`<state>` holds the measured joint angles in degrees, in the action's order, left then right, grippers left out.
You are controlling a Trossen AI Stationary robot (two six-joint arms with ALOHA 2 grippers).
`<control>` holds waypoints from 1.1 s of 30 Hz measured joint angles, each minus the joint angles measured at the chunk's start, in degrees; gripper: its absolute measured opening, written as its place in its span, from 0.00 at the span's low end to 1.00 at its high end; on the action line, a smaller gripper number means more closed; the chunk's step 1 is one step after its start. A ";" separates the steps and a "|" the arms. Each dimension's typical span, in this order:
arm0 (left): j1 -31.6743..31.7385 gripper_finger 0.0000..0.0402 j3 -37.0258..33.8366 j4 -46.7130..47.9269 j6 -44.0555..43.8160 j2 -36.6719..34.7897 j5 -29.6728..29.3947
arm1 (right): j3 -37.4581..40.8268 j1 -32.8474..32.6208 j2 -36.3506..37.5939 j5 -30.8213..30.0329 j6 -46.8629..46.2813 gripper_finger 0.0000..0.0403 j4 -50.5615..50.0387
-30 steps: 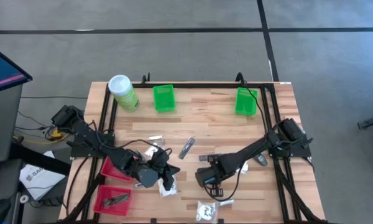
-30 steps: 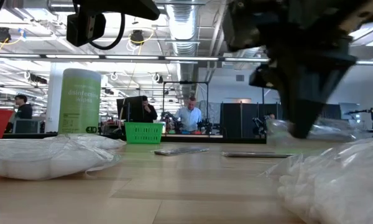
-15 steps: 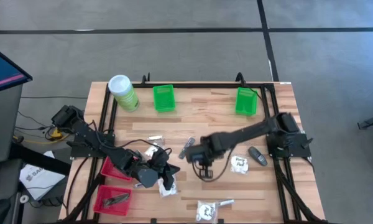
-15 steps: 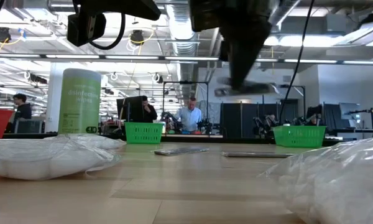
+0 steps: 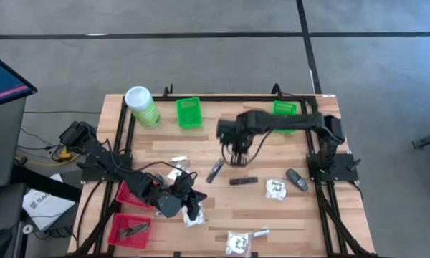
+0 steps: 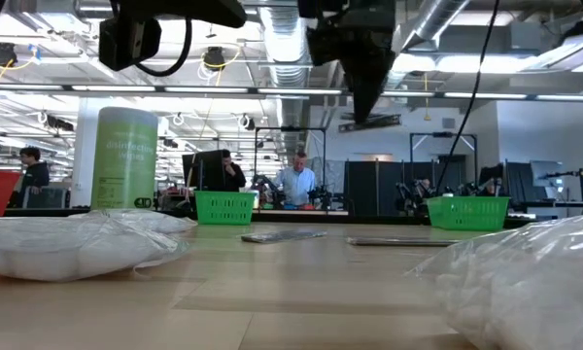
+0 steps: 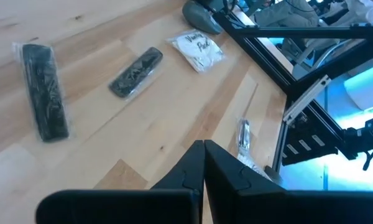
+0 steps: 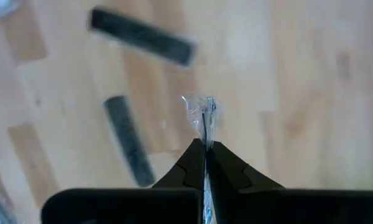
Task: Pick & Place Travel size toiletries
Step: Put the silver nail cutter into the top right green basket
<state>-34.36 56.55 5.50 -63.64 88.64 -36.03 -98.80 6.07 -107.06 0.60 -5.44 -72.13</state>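
The travel size toiletries lie scattered on the wooden table: dark sticks (image 5: 215,170) (image 5: 244,181), a white packet (image 5: 276,188), a dark oval piece (image 5: 296,179), and another packet (image 5: 236,244) at the near edge. My right gripper (image 5: 238,154) hangs high over the table's middle, pointing down, shut on a slim clear-silvery sachet (image 8: 202,115). My left gripper (image 5: 193,208) is shut and holds nothing. It sits high at the near left, over a white packet (image 5: 193,217). My right gripper pinches the slim sachet between its two fingertips, coming from above and pointing down. The wrist view shows the sachet's crinkled edge (image 8: 203,124) sticking out past the tips. In the low view the sachet (image 6: 371,123) hangs as a near-level strip just under the fingers, clear of the table.
Two green baskets (image 5: 188,112) (image 5: 284,115) stand along the far edge, next to a tall light-green canister (image 5: 142,106) at the far left. Two red baskets (image 5: 132,193) (image 5: 129,229) sit at the near left. More packets (image 5: 175,172) lie by the left arm.
My right gripper has risen from low over the table's near middle. It has swung toward the far edge with the sachet lifted clear, and it has stayed shut. The left arm has kept still.
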 joint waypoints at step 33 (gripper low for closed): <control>13.53 0.00 -0.09 1.44 27.70 -26.19 -13.45 | 13.65 39.15 12.26 12.74 2.61 0.00 15.97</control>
<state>-20.83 56.47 6.94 -35.93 62.45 -49.48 -85.15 45.22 -94.80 13.35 -2.84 -56.17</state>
